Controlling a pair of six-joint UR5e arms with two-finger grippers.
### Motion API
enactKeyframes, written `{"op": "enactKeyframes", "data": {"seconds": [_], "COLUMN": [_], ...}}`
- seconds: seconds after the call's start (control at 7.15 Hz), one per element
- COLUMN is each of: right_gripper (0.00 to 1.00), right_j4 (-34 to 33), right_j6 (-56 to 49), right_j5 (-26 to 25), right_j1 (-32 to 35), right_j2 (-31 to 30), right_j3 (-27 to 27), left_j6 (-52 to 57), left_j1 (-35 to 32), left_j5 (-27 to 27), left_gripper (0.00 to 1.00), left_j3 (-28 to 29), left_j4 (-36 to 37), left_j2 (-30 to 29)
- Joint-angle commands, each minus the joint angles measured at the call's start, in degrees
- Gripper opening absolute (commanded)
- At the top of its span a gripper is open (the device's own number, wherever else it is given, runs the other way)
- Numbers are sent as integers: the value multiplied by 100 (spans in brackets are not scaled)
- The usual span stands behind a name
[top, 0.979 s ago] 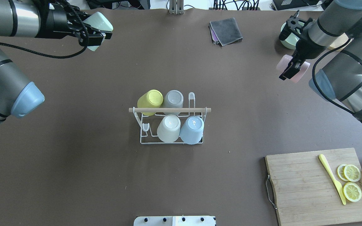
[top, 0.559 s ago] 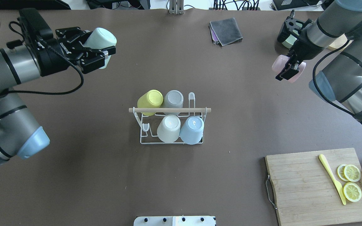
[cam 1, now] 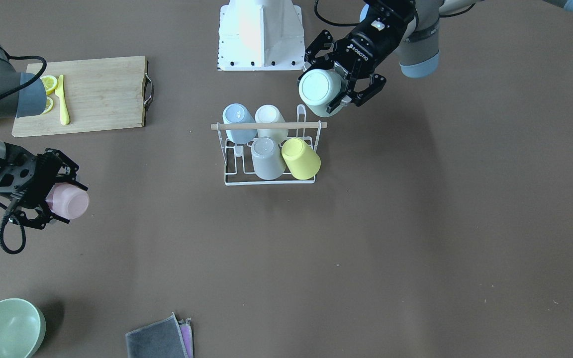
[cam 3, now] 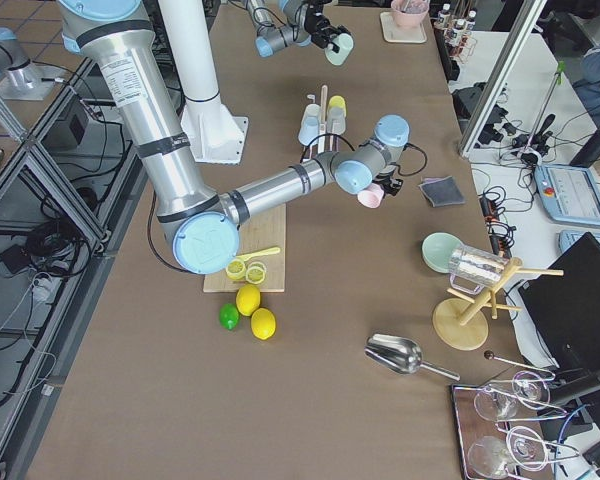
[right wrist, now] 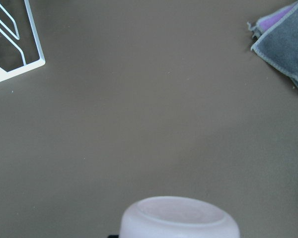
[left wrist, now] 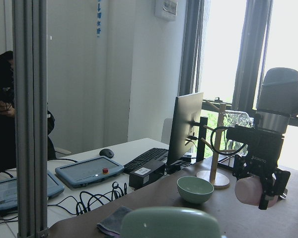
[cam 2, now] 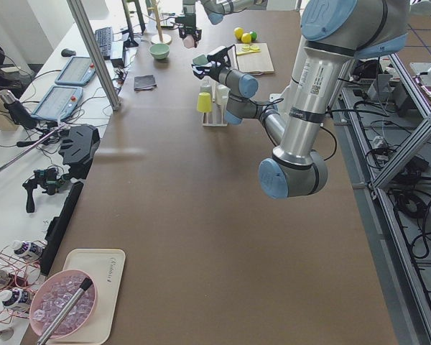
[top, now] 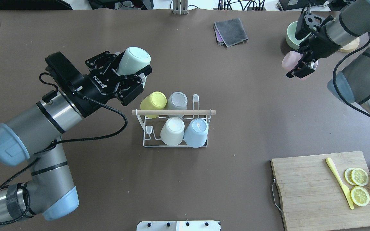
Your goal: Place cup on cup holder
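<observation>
Here, left hand clamped on mint cup, near cup holder, right hand gripping pink cup

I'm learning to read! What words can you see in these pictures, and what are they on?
"ROBOTIQ": on the left pincer, holding the mint cup.
Print on the right pincer, holding the pink cup: too blurred to read.
Mark on the cutting board: too small to read.
Label on the left arm: too small to read.
Blue wall sign: too blurred to read.
</observation>
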Motion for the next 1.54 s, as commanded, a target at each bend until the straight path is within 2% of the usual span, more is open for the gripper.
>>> {"op": "enactKeyframes", "data": {"seconds": [0.0,0.14,0.28,0.7,0.84,1.12,1.26,1.4], "right_gripper": [0,0,0,0,0,0,0,0], "right_j4": [705,924,1640,4162,4935,6230,6574,6978], "right_j6": [61,705,1434,3430,4002,5173,5290,5769], "right_j5": [590,697,741,418,-80,-1694,-2241,-2560], "right_j1": [314,315,315,245,19,-1006,-1342,-1581], "right_j2": [77,295,341,359,359,359,368,411], "right_j3": [-151,-90,-90,-125,-142,-169,-186,-300], "left_j6": [570,913,1090,1163,1128,1127,1136,1153], "left_j1": [955,1666,2169,2192,2200,2183,2157,2122], "left_j5": [1016,1597,1959,1963,1963,1972,1972,1980], "left_gripper": [0,0,0,0,0,0,0,0], "left_j3": [-48,-39,-39,13,144,242,242,242], "left_j4": [-450,-644,-951,-1077,-1068,-1051,-1042,-1025], "left_j2": [118,232,425,523,515,436,401,348]}}
